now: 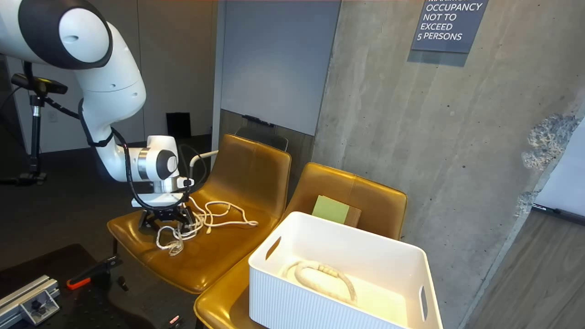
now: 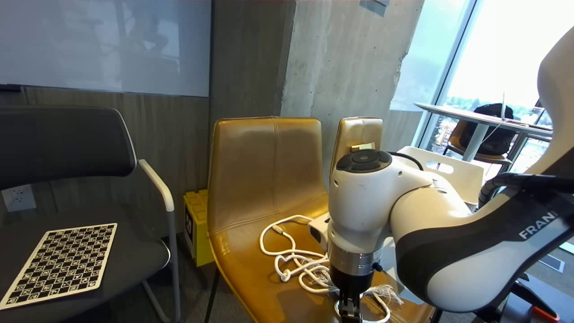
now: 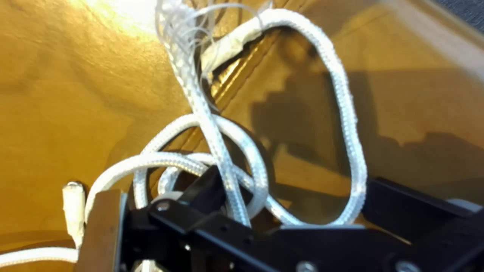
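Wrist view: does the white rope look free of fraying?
No: near the top edge of the picture, thin loose strands splay out from the white rope.

Checkered board (image 2: 63, 264) is lying on black chair (image 2: 130, 242), lower left in an exterior view.
Yellow box (image 2: 204, 224) is standing just right of chair; pale table (image 2: 466, 113) is standing by a window (image 2: 497, 49), upper right. In an exterior view, occupancy sign (image 1: 450, 27) is hanging on concrete wall (image 1: 388, 114), upper right; black-and-orange tool (image 1: 91, 273) is lying lower left.
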Tool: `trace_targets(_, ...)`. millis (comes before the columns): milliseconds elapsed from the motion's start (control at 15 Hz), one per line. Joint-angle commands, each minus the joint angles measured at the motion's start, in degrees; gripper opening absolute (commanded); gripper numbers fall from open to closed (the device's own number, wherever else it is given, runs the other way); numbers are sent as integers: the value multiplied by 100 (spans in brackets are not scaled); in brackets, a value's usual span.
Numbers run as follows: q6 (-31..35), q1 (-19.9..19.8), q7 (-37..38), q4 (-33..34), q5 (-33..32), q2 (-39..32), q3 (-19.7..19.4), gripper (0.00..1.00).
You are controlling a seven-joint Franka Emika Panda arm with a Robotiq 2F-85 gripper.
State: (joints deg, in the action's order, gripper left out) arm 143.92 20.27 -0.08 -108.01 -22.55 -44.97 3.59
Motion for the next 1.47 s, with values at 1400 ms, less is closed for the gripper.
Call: trace_targets(1400,-921,150,154,982,203,-424,28,68)
